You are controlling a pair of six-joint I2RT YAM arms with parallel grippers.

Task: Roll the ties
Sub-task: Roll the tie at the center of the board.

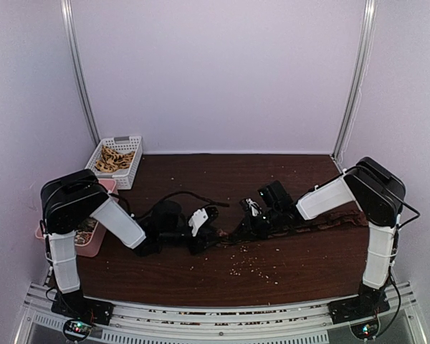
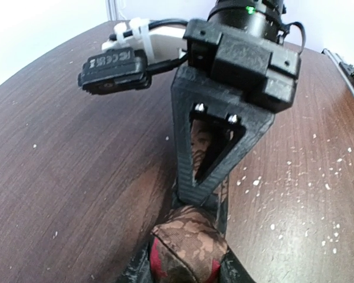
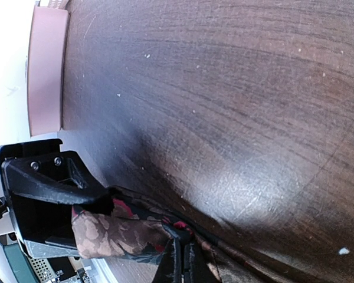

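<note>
A dark brown tie [image 1: 330, 221] with a pale pattern lies across the table from the centre to the right. Its folded end [image 2: 189, 236], showing red lining, sits wedged between the fingers of my left gripper [image 2: 186, 268], which is part open. My right gripper [image 3: 182, 242] is shut, with the tie's fabric [image 3: 115, 233] bunched at its tips, right next to the left gripper's finger [image 3: 41, 200]. In the top view my left gripper [image 1: 213, 229] and my right gripper [image 1: 242, 228] meet at mid-table. The right gripper's black finger [image 2: 215, 147] stands just beyond the folded end.
A white basket [image 1: 132, 172] holding tan snacks stands at the back left. A pink tray [image 1: 100, 244] sits beside the left arm. Pale crumbs [image 1: 254, 266] are scattered on the dark wood in front of the grippers.
</note>
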